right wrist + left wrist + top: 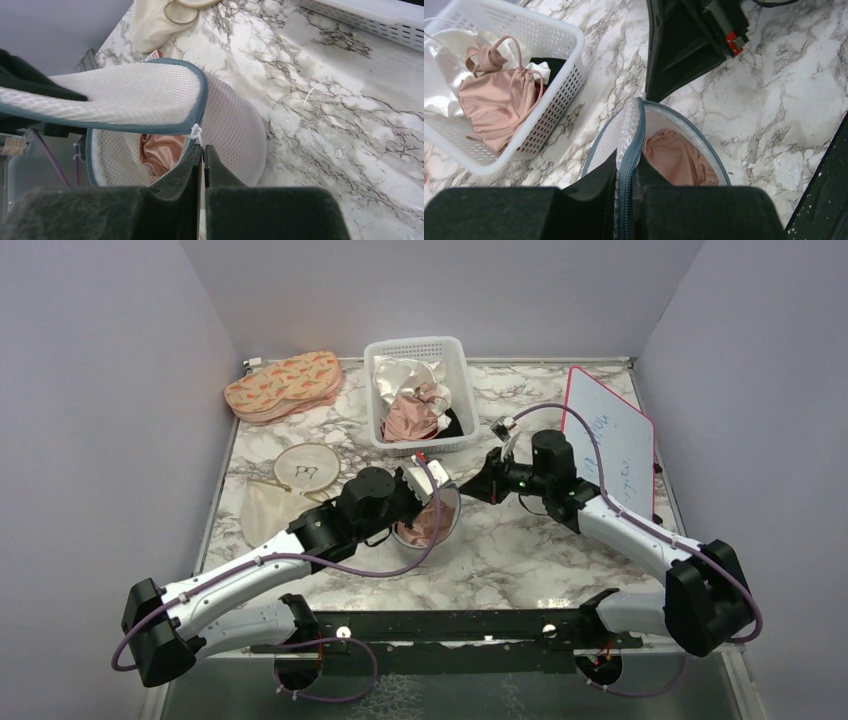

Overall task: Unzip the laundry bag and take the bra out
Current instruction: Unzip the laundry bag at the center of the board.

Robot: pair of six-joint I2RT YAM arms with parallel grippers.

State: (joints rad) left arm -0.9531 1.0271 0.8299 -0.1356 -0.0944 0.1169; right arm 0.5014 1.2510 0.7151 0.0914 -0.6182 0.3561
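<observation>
The laundry bag (235,125), a round white mesh drum edged in blue-grey zip tape, is sitting near the middle of the marble table (520,550), a little nearer than the white slotted basket (574,50). Its lid is lifting off the body like an open flap, and the dusty-pink bra (674,157) is showing inside, lying in the bottom of the bag. The left arm is stretching diagonally from the near left corner toward the centre, with its wrist over the bag's far left edge. The left gripper (626,172) is clenching the lid's zip edge, which is running up between its two dark fingers. The right arm is reaching in from the near right with its elbow bent and its forearm pointing left. The right gripper (204,155) is held well above the table at the bag's right side, with its fingers pressing together on a thin white pull cord (196,132) tied at the zip rim. The two grippers are facing each other closely across the bag.
</observation>
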